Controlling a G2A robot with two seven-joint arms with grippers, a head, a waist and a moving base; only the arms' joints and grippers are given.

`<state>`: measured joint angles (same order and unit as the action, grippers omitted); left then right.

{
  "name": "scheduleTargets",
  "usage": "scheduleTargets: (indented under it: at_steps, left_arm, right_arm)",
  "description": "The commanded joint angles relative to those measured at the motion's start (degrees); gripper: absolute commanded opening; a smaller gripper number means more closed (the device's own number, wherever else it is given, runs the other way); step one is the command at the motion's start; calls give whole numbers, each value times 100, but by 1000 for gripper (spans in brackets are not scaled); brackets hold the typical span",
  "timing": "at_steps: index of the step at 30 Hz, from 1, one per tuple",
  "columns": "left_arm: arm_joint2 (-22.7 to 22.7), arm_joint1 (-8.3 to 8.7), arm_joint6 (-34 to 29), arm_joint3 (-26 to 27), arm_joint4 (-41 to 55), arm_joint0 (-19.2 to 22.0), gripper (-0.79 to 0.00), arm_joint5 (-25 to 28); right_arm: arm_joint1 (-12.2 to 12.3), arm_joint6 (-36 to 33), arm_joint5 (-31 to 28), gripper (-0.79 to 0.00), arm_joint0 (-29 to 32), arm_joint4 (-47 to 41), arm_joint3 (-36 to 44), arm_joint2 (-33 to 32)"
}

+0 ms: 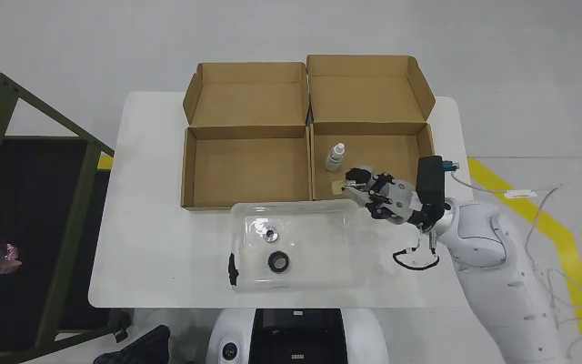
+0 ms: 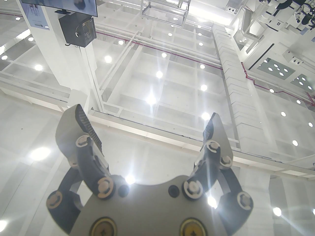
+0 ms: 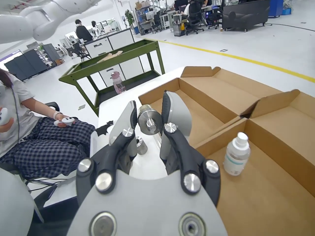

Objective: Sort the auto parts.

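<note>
The cardboard box (image 1: 245, 173) is brown, the table (image 1: 145, 227) white, the metal part (image 3: 148, 123) silver.

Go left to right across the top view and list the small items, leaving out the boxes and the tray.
black clip → black ring → white bottle → right gripper, shut on a metal cylinder

A silver stepped cylinder (image 3: 149, 123) sits clamped end-on in the right gripper (image 3: 149, 105). In the clear tray (image 1: 327, 250) lie 1 silver part (image 1: 265, 231) and 1 black ring (image 1: 279, 263), apart.
</note>
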<state>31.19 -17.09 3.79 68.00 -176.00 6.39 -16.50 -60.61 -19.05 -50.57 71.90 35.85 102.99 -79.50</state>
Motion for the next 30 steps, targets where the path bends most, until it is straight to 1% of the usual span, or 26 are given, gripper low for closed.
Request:
scheduleTargets:
  at_steps: [1,6,9,13,19,30]
  left_arm:
    - [0,0,0,0,0,0,0,0]
    - [0,0,0,0,0,0,0,0]
    - [0,0,0,0,0,0,0,0]
    - [0,0,0,0,0,0,0,0]
    - [0,0,0,0,0,0,0,0]
    - [0,0,0,0,0,0,0,0]
  right_arm:
    - [14,-17,153,-785,32,244,19,-107]
    - [49,-117,539,-785,118,913,103,-316]
    - [61,-199,754,-785,132,1278,179,-347]
    - [75,-484,1074,-785,28,1871,254,-296]
    - [63,-896,1448,-785,-259,2542,186,27]
    - [-35,-1505,1893,-785,-1061,3219,-544,821]
